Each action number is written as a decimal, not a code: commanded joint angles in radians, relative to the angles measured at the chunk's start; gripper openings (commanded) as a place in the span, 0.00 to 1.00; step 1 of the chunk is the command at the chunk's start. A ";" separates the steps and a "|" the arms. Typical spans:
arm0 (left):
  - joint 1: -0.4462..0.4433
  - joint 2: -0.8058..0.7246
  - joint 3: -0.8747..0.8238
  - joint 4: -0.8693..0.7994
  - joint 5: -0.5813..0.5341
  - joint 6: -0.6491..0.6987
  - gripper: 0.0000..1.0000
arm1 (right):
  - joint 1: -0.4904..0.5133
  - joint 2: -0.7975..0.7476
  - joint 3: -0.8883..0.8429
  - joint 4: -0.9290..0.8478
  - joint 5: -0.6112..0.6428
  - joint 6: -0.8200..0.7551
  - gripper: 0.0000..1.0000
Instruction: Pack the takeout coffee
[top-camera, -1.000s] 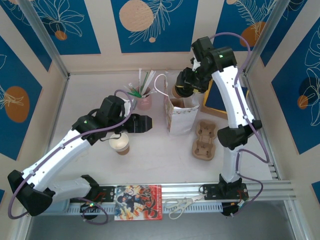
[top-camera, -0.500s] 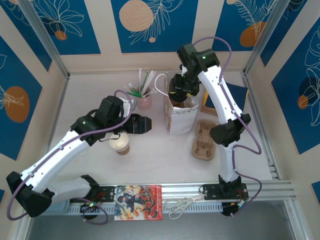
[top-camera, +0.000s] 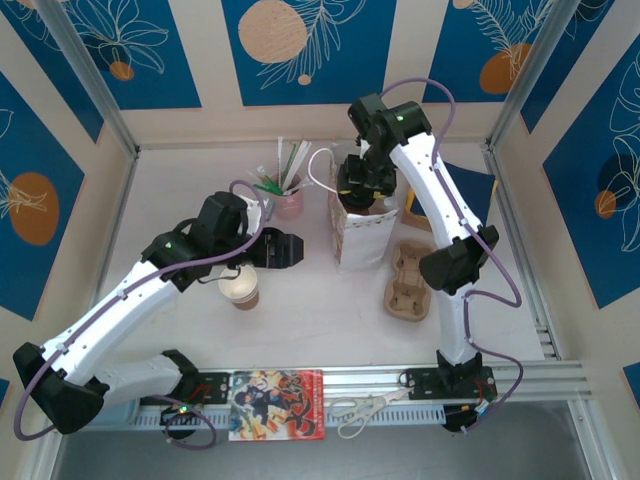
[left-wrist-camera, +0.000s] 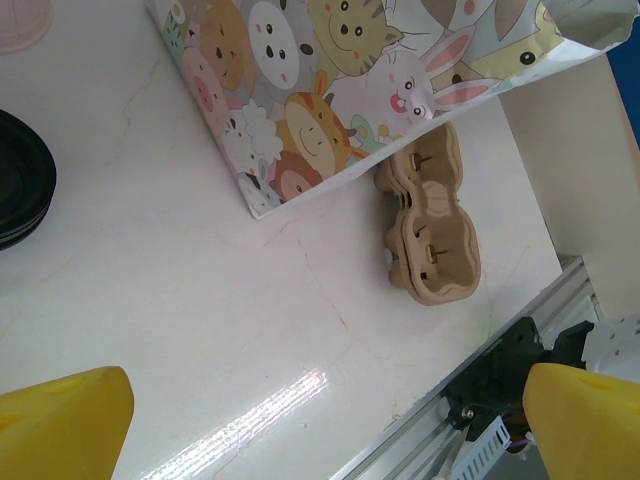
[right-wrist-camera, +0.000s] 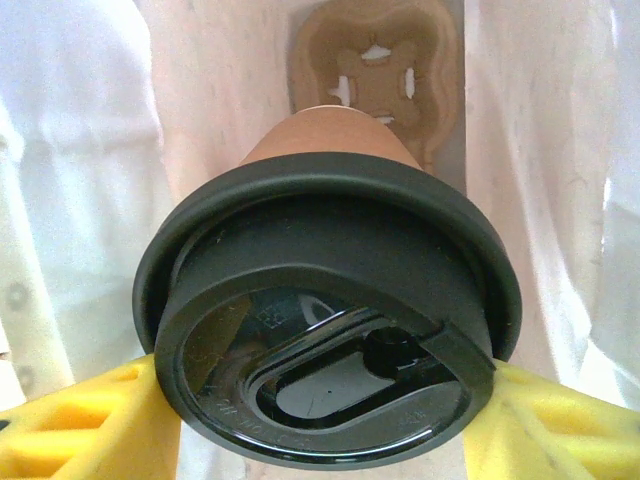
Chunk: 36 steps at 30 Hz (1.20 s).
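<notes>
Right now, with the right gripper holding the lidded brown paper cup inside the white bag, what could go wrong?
1. The black-lidded kraft-brown paper cup hangs in the right gripper above the brown pulp cup carrier inside the white paper bag; released off its pocket, it may tip.
2. The bag's walls crowd the yellow fingers; they could snag, and the open left gripper is not steadying it.

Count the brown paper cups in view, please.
At least 3. A stack of open cups stands on the table, left of the bag. A lidded cup is held by the right gripper inside the bag, above a carrier. Others could be hidden in the bag.
</notes>
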 joint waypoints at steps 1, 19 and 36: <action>-0.004 0.004 0.006 -0.008 0.026 0.021 1.00 | 0.004 -0.021 -0.045 -0.154 0.006 -0.025 0.65; -0.004 -0.042 -0.051 0.013 0.015 -0.007 1.00 | 0.019 -0.045 -0.172 -0.153 -0.025 -0.041 0.65; -0.005 -0.041 -0.056 0.009 0.027 -0.015 1.00 | 0.094 -0.188 -0.393 -0.152 -0.034 -0.047 0.65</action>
